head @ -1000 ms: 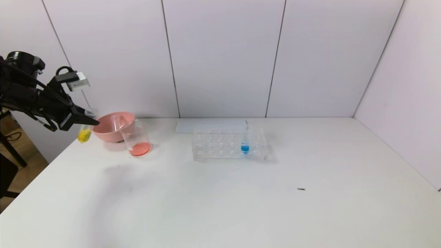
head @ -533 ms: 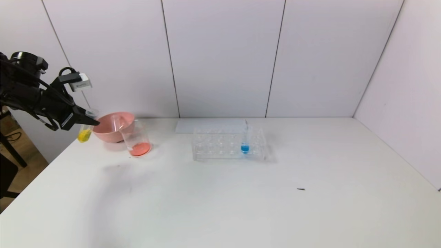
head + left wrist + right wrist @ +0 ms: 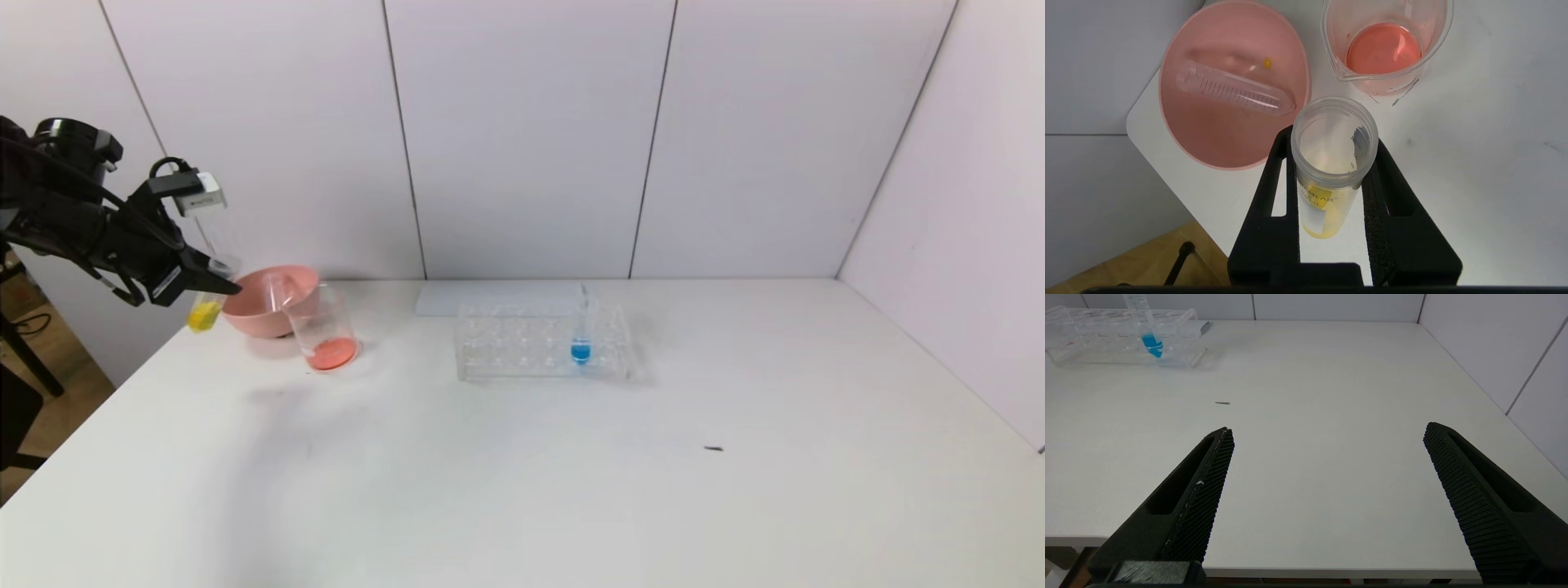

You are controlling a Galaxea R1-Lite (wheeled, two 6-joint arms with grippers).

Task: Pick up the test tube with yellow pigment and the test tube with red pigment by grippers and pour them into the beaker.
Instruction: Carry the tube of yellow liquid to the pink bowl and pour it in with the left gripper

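Between its fingers, the left gripper [image 3: 1331, 179] clamps the yellow test tube [image 3: 1331, 163], upright. Beaker [image 3: 1386, 49] with red liquid sits just ahead, pink bowl [image 3: 1180, 134] beside it holding an empty tube [image 3: 1235, 87]. Step: yellow pour; next, carry over beaker, tilt. Right gripper [image 3: 1327, 457] spread wide, idle.

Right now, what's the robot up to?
The left gripper is shut on the clear test tube with yellow pigment, upright beside the pink bowl holding an empty clear tube. The small clear beaker already holds red liquid. The right gripper sits open and empty over the white table.
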